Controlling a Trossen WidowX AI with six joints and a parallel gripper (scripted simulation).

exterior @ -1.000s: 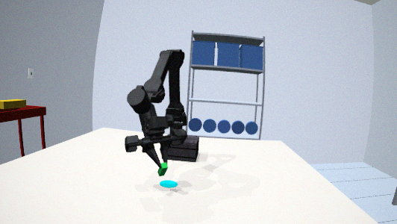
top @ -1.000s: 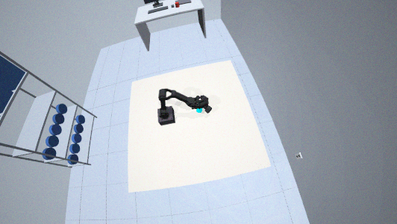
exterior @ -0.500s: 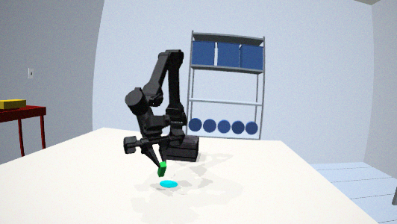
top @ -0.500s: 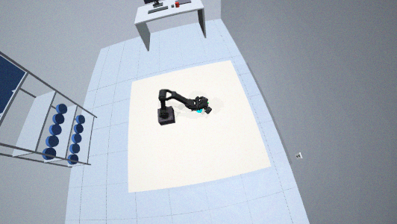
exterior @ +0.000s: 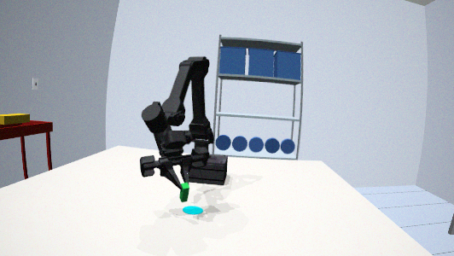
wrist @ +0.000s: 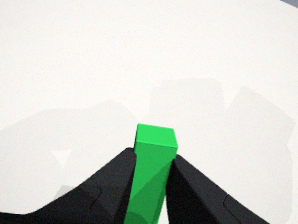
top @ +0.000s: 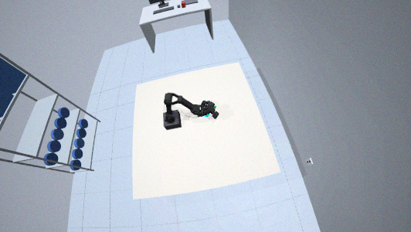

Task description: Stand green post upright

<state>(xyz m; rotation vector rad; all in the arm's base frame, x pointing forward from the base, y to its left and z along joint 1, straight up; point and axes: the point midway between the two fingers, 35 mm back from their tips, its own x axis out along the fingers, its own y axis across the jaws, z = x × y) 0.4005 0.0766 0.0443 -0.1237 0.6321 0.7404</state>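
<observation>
The green post (exterior: 184,193) (wrist: 152,162) (top: 215,107) is held off the table, nearly upright with a slight tilt in the exterior view. My gripper (exterior: 184,187) (wrist: 150,160) is shut on it, one finger on each side near its upper end. The cyan circle (exterior: 193,210) (top: 206,115) lies flat on the table; in the exterior view it shows below the post and slightly to the right. In the top view the arm partly hides both the circle and the post. The circle does not show in the wrist view.
The white table top (top: 201,162) (exterior: 299,213) carries the arm's dark base (top: 171,121) (exterior: 209,170). Shadows of the arm fall around the circle. A shelf rack (exterior: 258,116), a red table (exterior: 26,128) and a desk (top: 175,15) stand away from the work area.
</observation>
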